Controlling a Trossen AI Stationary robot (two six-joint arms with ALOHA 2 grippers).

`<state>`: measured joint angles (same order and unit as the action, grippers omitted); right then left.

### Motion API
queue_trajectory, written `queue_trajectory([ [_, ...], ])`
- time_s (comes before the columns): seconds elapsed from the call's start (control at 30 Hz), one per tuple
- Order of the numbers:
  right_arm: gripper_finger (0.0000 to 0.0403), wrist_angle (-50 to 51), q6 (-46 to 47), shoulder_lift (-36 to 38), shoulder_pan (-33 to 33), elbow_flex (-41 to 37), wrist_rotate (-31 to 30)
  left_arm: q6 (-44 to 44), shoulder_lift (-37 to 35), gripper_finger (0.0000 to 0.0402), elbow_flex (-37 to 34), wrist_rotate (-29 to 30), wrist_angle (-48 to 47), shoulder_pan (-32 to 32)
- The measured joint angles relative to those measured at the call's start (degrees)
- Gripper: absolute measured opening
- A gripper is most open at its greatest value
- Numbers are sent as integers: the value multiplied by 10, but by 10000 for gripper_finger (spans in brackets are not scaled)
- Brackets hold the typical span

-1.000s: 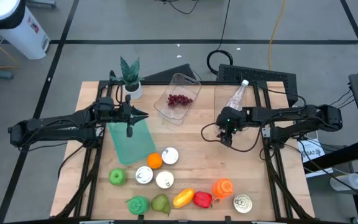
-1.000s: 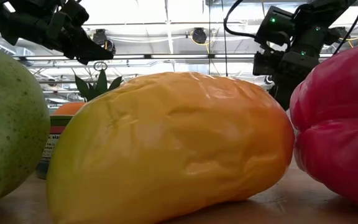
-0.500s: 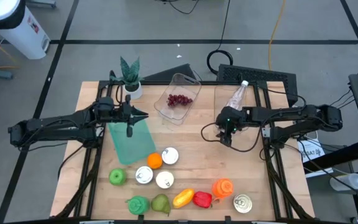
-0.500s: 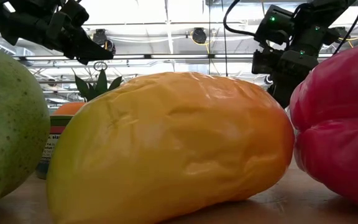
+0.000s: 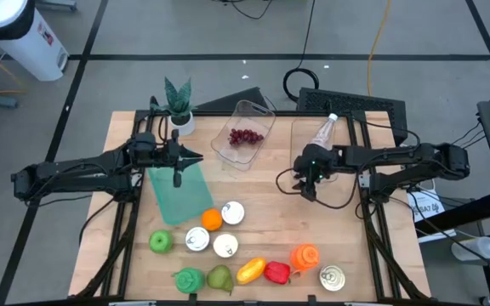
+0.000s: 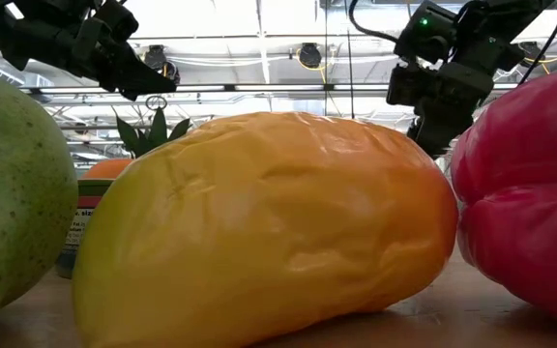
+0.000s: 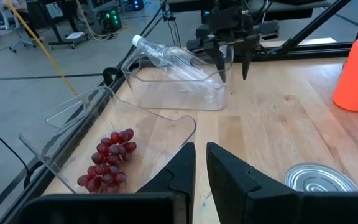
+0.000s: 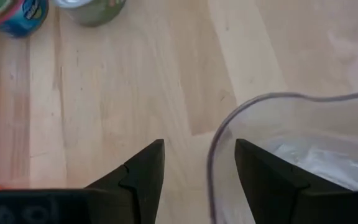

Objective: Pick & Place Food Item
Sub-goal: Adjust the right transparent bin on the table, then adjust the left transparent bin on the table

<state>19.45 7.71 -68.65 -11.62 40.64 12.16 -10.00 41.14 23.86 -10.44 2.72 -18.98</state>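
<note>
right gripper (image 5: 307, 189) fingers straddle, apart, the clear curved plastic container (image 5: 313, 136) rim.

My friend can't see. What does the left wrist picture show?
Across a wooden table, the right gripper hangs open, its fingers straddling the rim of a clear container that holds a plastic bottle. Nearer, a second clear container holds red grapes, and the left gripper is shut.

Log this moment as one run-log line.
left gripper: shut, above green mat | right gripper: fingers straddling clear container rim | water bottle inside container | grapes in other tub
</note>
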Motion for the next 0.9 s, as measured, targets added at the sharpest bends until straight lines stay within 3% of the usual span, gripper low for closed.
queue_trajectory([
  [0.37,188,-42,-40,62,2,0,-45,0,0,51,0,0,0,0],
  [0.7,179,-61,-125,321,2,-20,-18,-4,40,51,0,-1,-13,12],
  [0.83,149,-149,-74,419,2,-81,13,-24,84,51,0,11,-2,34],
  [0.9,120,-167,-60,452,2,-108,15,-12,109,51,1,53,22,50],
])
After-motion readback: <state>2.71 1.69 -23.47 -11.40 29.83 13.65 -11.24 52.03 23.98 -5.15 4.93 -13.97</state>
